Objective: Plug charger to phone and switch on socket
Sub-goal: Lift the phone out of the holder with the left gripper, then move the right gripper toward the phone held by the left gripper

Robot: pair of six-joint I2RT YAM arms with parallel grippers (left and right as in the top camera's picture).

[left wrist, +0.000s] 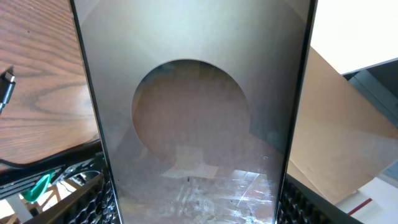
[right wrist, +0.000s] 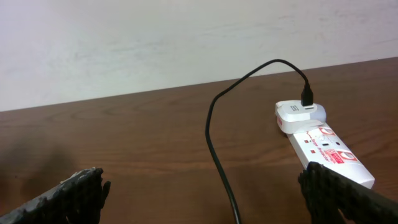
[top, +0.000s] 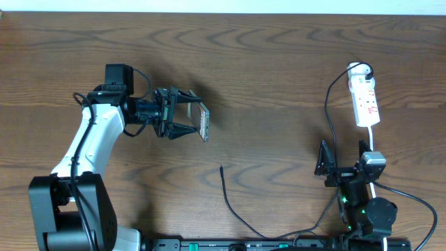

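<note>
Desk (top: 279,56) with socket (top: 366,101) lying just ahead of the right gripper (top: 343,155), whose jaws stand wide apart and empty, probably poised for the charger cable. Left gripper (top: 197,117) clamped across the phone (top: 204,125), held on edge, presumably to expose its port. Charger (top: 230,202) tip lies loose between both grippers, unplugged.

The phone (left wrist: 193,112) fills the middle of the view, its glossy face bearing a large round mark. The left claw (left wrist: 194,208) grips it, textured fingers (left wrist: 87,202) on both lower edges. The charger (left wrist: 5,90) tip shows far left, over the desk (left wrist: 43,56).
</note>
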